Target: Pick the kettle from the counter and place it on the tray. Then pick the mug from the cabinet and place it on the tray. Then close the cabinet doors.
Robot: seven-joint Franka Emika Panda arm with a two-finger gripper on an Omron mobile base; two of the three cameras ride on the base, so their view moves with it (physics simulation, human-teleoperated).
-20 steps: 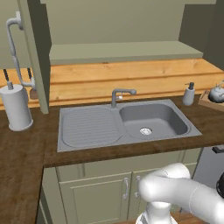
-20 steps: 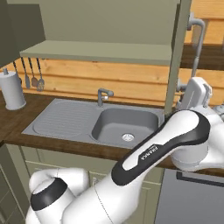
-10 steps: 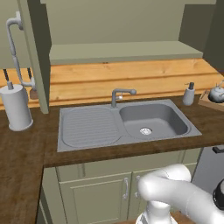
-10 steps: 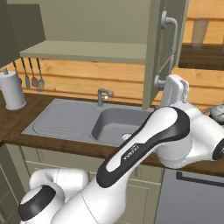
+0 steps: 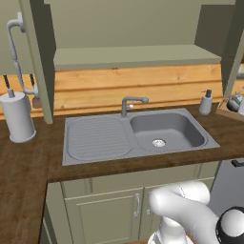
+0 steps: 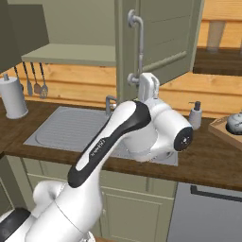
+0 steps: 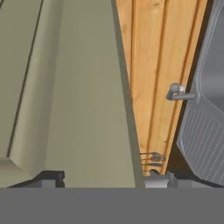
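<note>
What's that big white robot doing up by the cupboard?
The robot has its gripper open and spread across the edge of a cabinet door. Nothing is held in the gripper. The cabinet above the sink is open at this moment, so shutting the doors is not finished. The kettle already sits on the wooden tray at the far right of the counter, past the soap bottle.
</note>
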